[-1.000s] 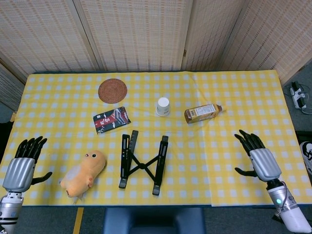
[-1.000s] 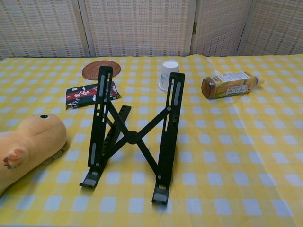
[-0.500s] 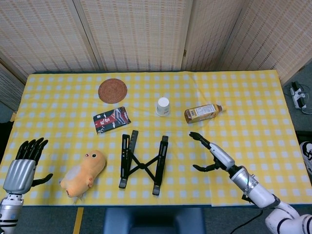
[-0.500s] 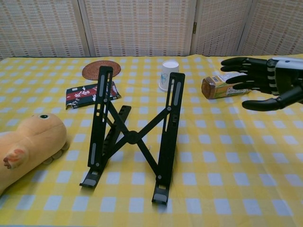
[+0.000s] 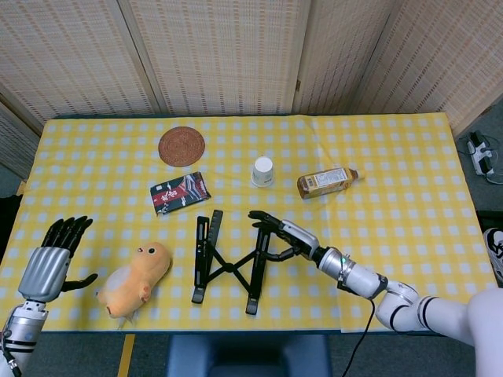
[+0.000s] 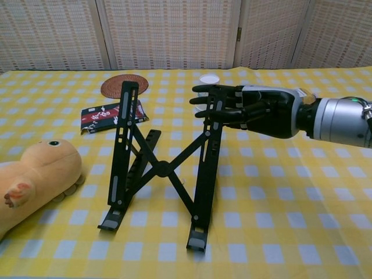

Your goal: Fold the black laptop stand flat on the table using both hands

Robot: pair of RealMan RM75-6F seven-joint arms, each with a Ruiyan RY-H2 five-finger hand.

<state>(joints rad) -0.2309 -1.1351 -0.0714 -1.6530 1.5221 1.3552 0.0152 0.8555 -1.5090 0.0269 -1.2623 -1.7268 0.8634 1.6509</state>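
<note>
Stand (image 6: 165, 168) upright, right hand (image 6: 250, 107) seemingly touching it.

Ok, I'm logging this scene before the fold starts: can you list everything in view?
stand: 1, black, unfolded, front centre of table
plush: 1, orange, left of stand
packet: 1, black and red, behind stand to the left
coaster: 1, brown woven, far left-centre
cup: 1, white, upside down, behind stand
bottle: 1, amber, lying right of cup
tablecloth: 1, yellow-white check
left hand: 1, silver and black, open, front left edge
right hand: 1, black, fingers at stand's right upright; contact unclear
</note>
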